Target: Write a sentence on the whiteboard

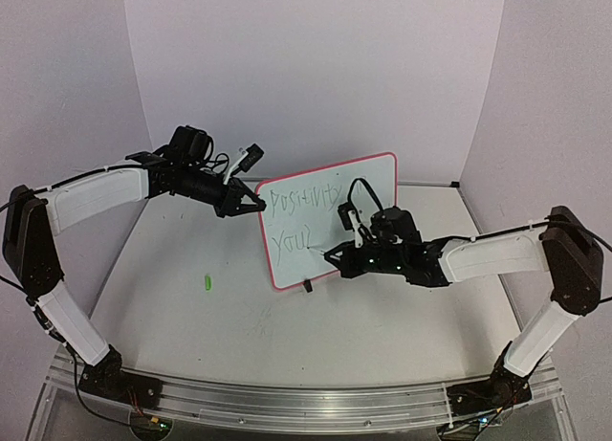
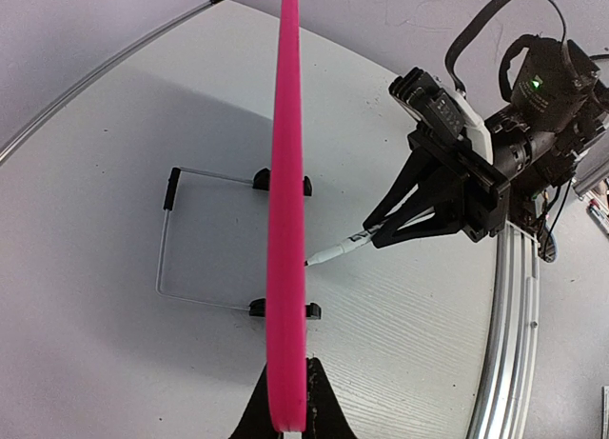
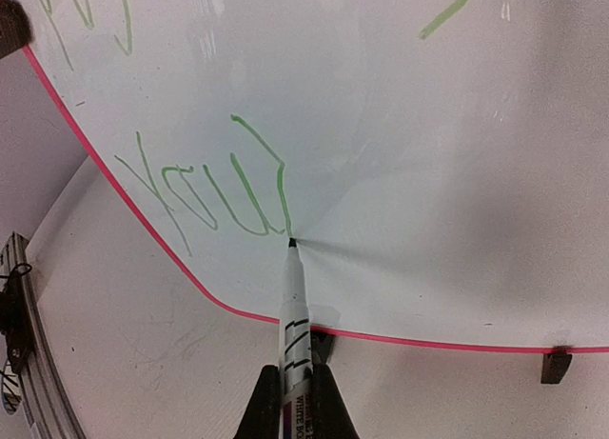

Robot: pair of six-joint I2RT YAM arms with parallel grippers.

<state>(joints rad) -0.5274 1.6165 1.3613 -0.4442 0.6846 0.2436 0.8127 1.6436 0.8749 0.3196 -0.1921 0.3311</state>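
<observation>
Whiteboard [image 1: 320, 232] edge between left fingers [image 2: 333, 422]

Upright whiteboard [image 1: 373, 187], left pincer [image 1: 258, 205] on its left edge, marker [image 3: 293, 296] in right pincer [image 1: 332, 257] touching its front.

Count taken across all three views. Whiteboard [image 1: 368, 187]: one, pink-rimmed. Lines of green handwriting [image 1: 304, 202] on it: two, the lower one shorter. Black clip feet [image 3: 556, 365] along its bottom rim: two. Wire stand [image 2: 166, 239] behind the board: one. Marker pen [image 3: 293, 310]: one. Small green item [image 1: 206, 281] lying loose at about eight o'clock from the board: one. Table [image 1: 316, 345]: one. Robot arms: two, the left arm [image 1: 96, 194] at nine o'clock from the board and the right arm [image 1: 497, 254] at four o'clock. Grippers: two, one per arm, the left gripper [image 1: 258, 205] and the right gripper [image 1: 330, 256]. Metal rail [image 1: 306, 403] at six o'clock, along the near table edge: one.
</observation>
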